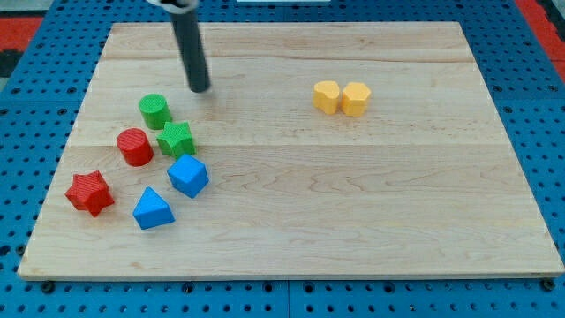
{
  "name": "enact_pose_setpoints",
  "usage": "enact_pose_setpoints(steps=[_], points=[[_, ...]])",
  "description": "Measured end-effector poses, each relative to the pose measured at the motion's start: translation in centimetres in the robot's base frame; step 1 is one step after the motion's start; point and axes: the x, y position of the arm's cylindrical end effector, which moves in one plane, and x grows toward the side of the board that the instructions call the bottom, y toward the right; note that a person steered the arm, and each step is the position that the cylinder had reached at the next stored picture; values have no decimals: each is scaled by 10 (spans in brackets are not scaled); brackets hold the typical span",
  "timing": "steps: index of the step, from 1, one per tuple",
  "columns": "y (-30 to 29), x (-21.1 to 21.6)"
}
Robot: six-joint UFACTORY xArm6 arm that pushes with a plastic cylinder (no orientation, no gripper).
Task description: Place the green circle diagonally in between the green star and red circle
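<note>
The tool is a plain rod with no jaws; it holds nothing. The tip (201, 88) rests on the counter (353, 194), near the green circle (154, 110) but apart from it, toward the view's upper right.

The pale wooden bench (371, 194) carries a green circle block (154, 110), green star block (176, 139), red circle block (135, 146), red star block (89, 193), blue cube (188, 175) and blue triangular block (153, 209) near its left edge; a yellow heart block (327, 96) touches a yellow hexagonal block (356, 98) toward the top edge.
</note>
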Motion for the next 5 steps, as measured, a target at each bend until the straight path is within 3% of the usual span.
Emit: enact_pose_setpoints(steps=[1, 2, 4, 5], points=[[-3, 47], [-11, -7], [-74, 19], [-83, -48]])
